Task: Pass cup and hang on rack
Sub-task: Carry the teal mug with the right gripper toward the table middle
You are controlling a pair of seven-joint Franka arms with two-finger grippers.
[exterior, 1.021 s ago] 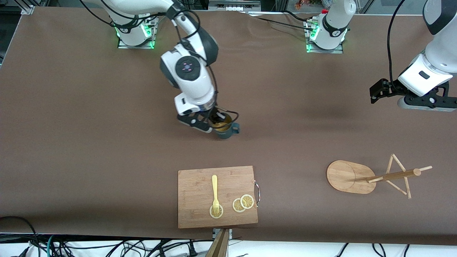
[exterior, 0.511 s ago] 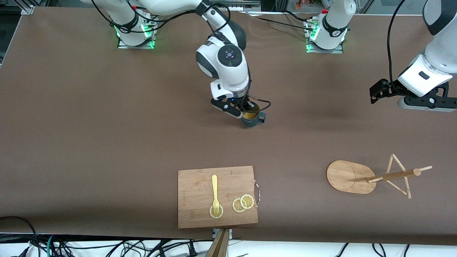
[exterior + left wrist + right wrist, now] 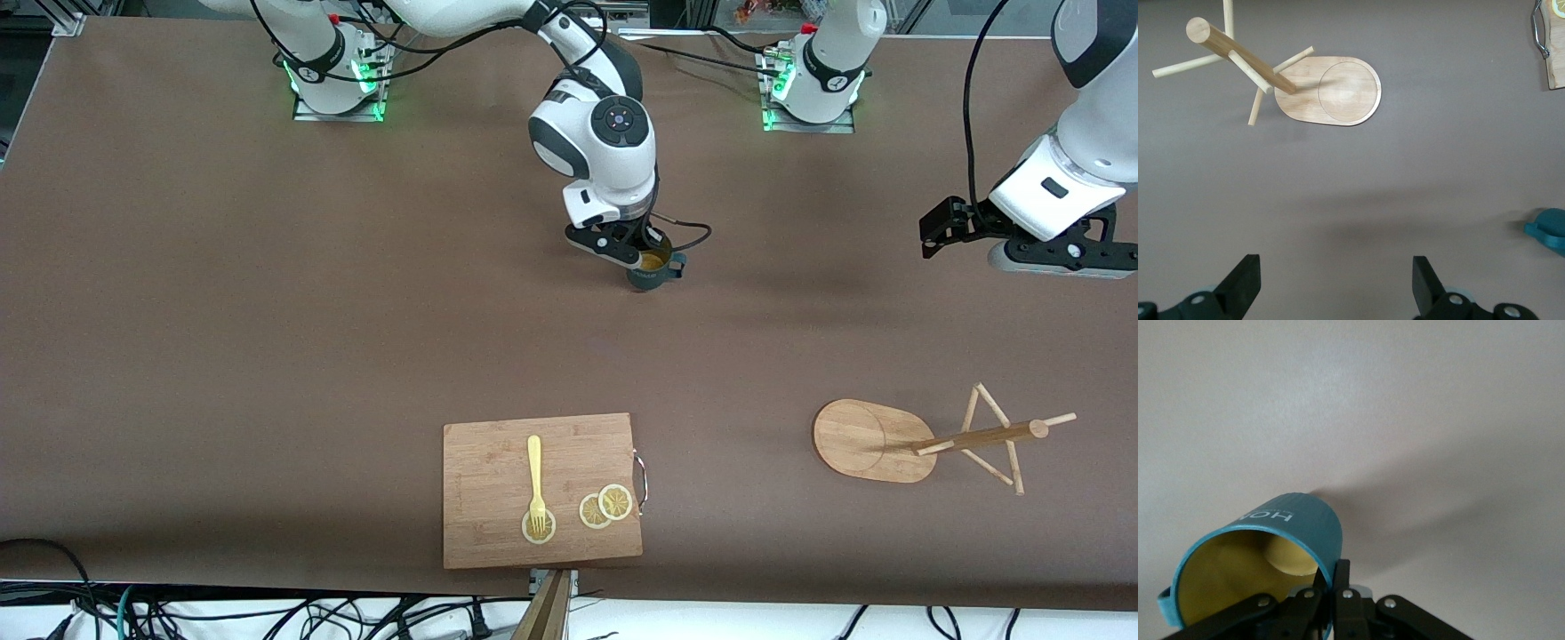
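My right gripper (image 3: 642,252) is shut on the rim of the teal-green cup (image 3: 652,269) and holds it above the middle of the table, handle toward the left arm's end. In the right wrist view the cup (image 3: 1265,547) shows its yellow inside, with one finger inside the wall and one outside (image 3: 1333,583). The bamboo rack (image 3: 925,437) stands toward the left arm's end, near the front camera; it also shows in the left wrist view (image 3: 1278,77). My left gripper (image 3: 942,227) is open and empty, high over that end of the table, and waits.
A wooden cutting board (image 3: 498,524) lies near the front edge with a yellow fork (image 3: 534,471) and lemon slices (image 3: 605,507) on it. The cup's edge shows in the left wrist view (image 3: 1550,230).
My right gripper has carried the cup toward the left arm's end and toward the robots' bases. The left arm has not moved.
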